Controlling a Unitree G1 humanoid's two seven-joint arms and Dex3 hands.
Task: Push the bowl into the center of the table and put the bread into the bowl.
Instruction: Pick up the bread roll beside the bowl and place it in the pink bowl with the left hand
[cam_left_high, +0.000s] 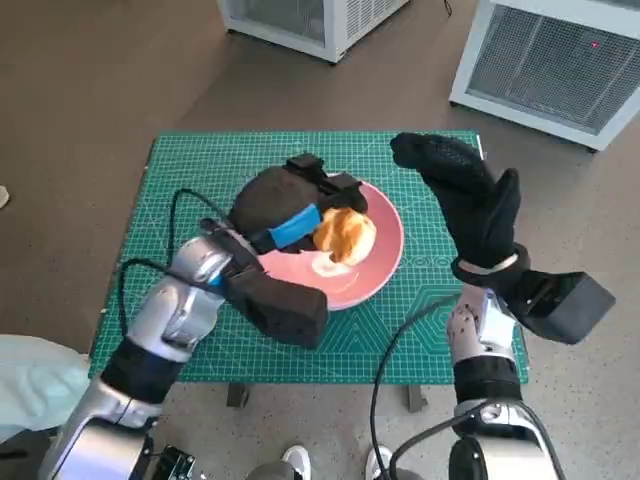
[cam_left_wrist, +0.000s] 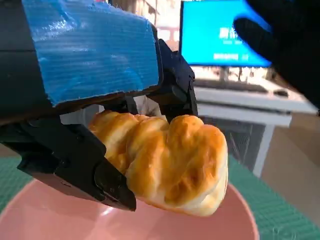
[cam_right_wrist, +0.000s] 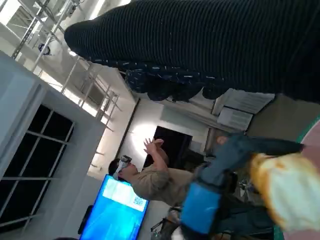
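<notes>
1. Bowl (cam_left_high: 380, 262): pink, shallow, sits on the green mat (cam_left_high: 200, 170) about mid-table, a touch toward the right hand's side. Its rim and inner wall show pale pink in the left wrist view (cam_left_wrist: 45, 220).
2. Bread (cam_left_high: 345, 235): golden, twisted roll, over the bowl's middle. In the left wrist view (cam_left_wrist: 170, 165) it hangs well above the bowl's floor.
3. Left hand (cam_left_high: 290, 205): reaches in over the bowl from the bowl's left side, blue tape on its back (cam_left_wrist: 90, 50). It grasps the bread; black fingers (cam_left_wrist: 75, 165) clamp along one side of the roll and more black parts press it from behind.
4. Right hand (cam_left_high: 465, 195): gloved, raised above the table just right of the bowl, clear of bowl and bread. Fingers extended and held loosely apart, nothing in them. Glove also shows as a dark ribbed band in the right wrist view (cam_right_wrist: 210, 45).
5. Right wrist view, turned: the bread (cam_right_wrist: 287, 192) and the blue tape of the left hand (cam_right_wrist: 202, 207) appear near one edge, blurred.
6. Beyond the bowl: a person (cam_right_wrist: 150, 175) with hands lifted, beside a blue screen (cam_right_wrist: 112, 212). Another blue screen shows in the left wrist view (cam_left_wrist: 215, 40).
7. Floor beyond the mat's far edge: two white grilled cabinets (cam_left_high: 545, 55).
</notes>
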